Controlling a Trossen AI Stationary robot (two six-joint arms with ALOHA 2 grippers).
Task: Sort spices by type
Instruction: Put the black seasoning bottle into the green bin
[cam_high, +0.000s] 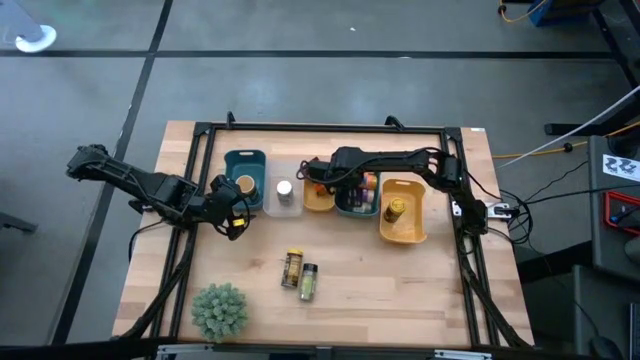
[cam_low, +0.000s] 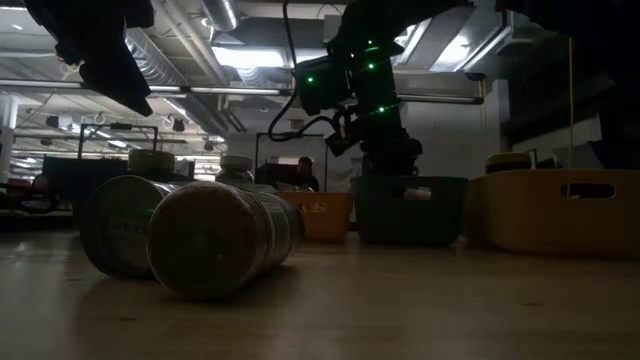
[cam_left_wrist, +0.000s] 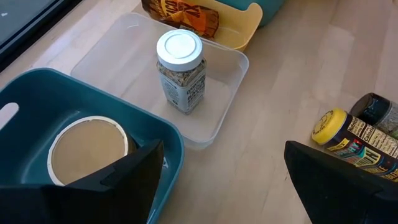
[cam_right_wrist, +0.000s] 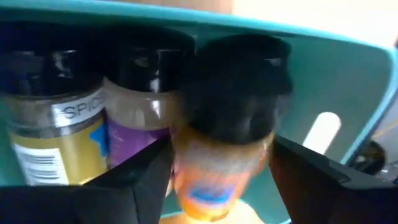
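Observation:
My right gripper (cam_high: 347, 182) hangs pointing down into the middle teal tray (cam_high: 357, 208), which holds several spice jars. In the right wrist view its open fingers stand on either side of an orange-labelled jar with a dark lid (cam_right_wrist: 229, 130), upright beside two more dark-lidded jars (cam_right_wrist: 62, 118). My left gripper (cam_left_wrist: 230, 186) waits open above the table, by the left teal tray (cam_left_wrist: 37, 106), which holds a tan-lidded jar (cam_left_wrist: 87, 152). A white-lidded jar (cam_left_wrist: 180, 71) stands in the clear tray (cam_left_wrist: 217, 118). Two spice jars (cam_high: 298, 273) lie on their sides on the bare table. My right gripper's fingers (cam_right_wrist: 140, 180) flank the orange-labelled jar's body below its lid, coming from above. Whether they touch the jar, I cannot tell. The jar stands upright inside the teal tray.
A brown-orange packet (cam_left_wrist: 183, 15) lies in the small orange tray (cam_high: 318, 197). A yellow-lidded jar (cam_high: 395, 210) stands in the yellow tray (cam_high: 405, 232) at the right. A green bushy plant (cam_high: 220, 310) sits near the front left. There is free wood around the two lying jars.

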